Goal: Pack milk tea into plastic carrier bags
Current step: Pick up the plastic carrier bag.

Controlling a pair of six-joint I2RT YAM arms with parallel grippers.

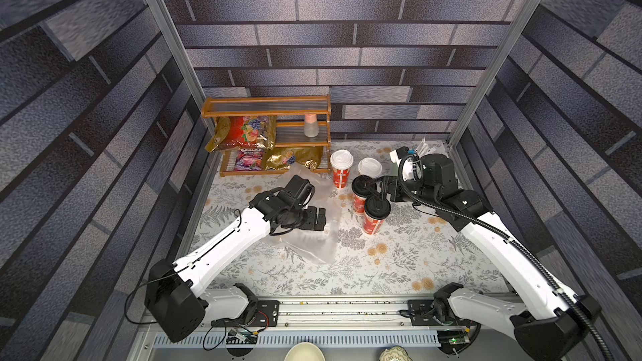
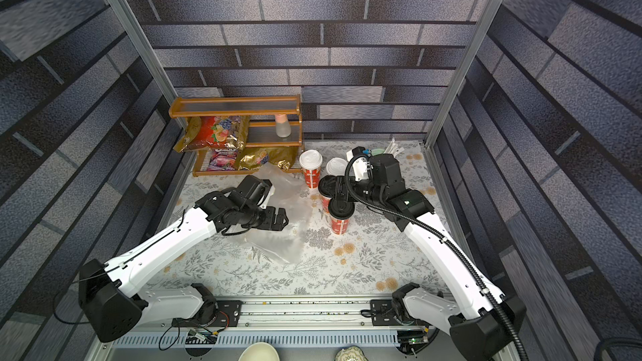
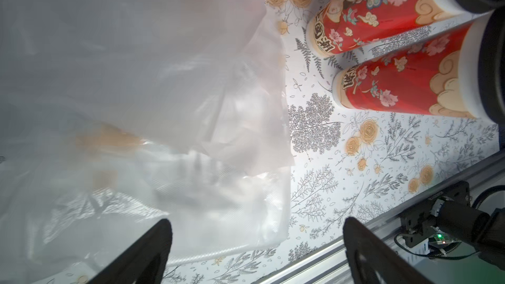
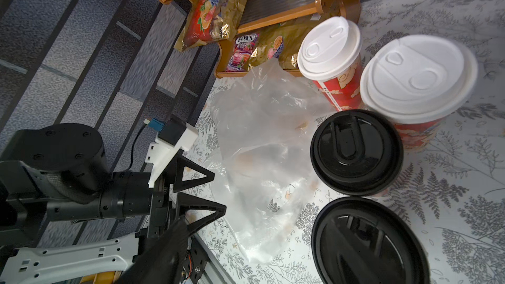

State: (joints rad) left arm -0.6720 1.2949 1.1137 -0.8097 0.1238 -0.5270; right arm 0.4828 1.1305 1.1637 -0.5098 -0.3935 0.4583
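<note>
Hovering just above the plastic carrier bags [image 1: 312,243], our left gripper [image 1: 318,218] shows its fingers [image 3: 153,249] spread wide with nothing between them; the bags lie crumpled and flat on the table [image 1: 399,258] directly beneath those fingers, their long axis running from the shelf [image 1: 267,112] toward the front rail, so we judge the coming move to be a short drop onto the film rather than a reach; the left arm is plainly the nearer one to the bags, stretched forward from its base with the wrist bent over and the gripper pointing across toward the cups. The two black-lidded cups [image 1: 377,208] stand upright just beside the bags' edge on our right side, with the two white-lidded cups [image 1: 341,161] behind them near the shelf; none is in a bag yet. Our right gripper [image 1: 378,185] sits at lid height by the rear black-lidded cup, the arm folded back on itself; its fingers are open with nothing between them.
</note>
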